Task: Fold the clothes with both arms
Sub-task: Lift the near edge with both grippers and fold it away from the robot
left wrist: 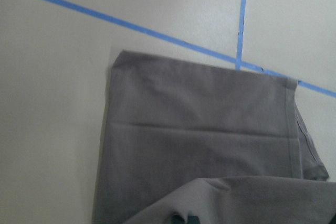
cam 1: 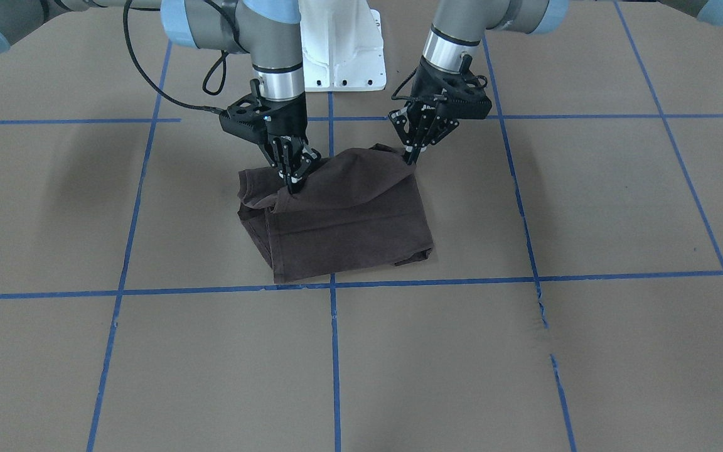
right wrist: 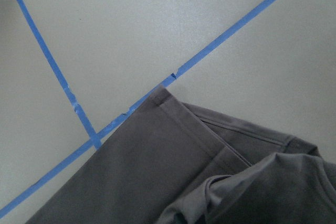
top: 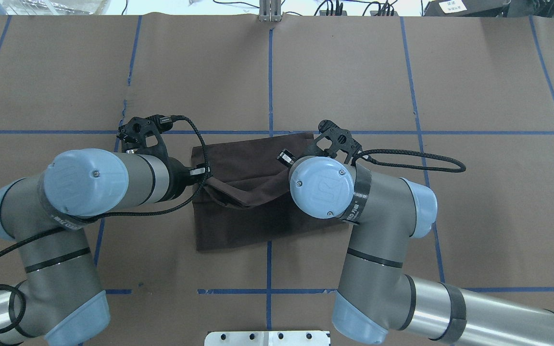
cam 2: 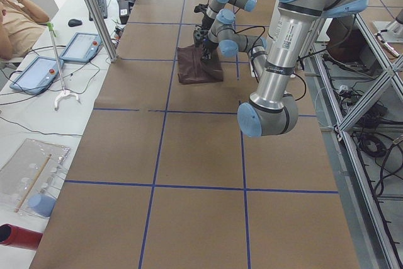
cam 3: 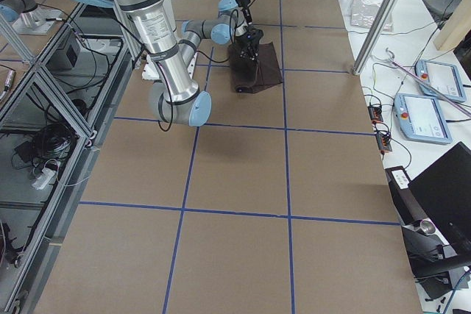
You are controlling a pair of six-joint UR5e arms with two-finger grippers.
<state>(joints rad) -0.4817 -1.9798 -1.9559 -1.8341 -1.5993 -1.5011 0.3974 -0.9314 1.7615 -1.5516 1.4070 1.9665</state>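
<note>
A dark brown T-shirt (cam 1: 342, 220) lies folded into a rough rectangle at the middle of the table, its robot-side edge raised off the lower layers. My left gripper (cam 1: 413, 157) is shut on one raised corner of that edge. My right gripper (cam 1: 291, 182) is shut on the other, where the cloth bunches. From overhead the T-shirt (top: 253, 158) sags between the two arms. The left gripper (top: 206, 178) shows at its edge, while the right one is hidden under its wrist. Each wrist view looks down on the flat lower layer (left wrist: 199, 129) (right wrist: 147, 177) with the lifted fold at the bottom.
Brown paper with blue tape lines (cam 1: 333, 285) covers the table. The white pedestal base (cam 1: 342, 50) stands behind the shirt. Tablets (cam 2: 79, 47), a pole (cam 2: 94, 11) and a seated person (cam 2: 16, 17) are along the far side.
</note>
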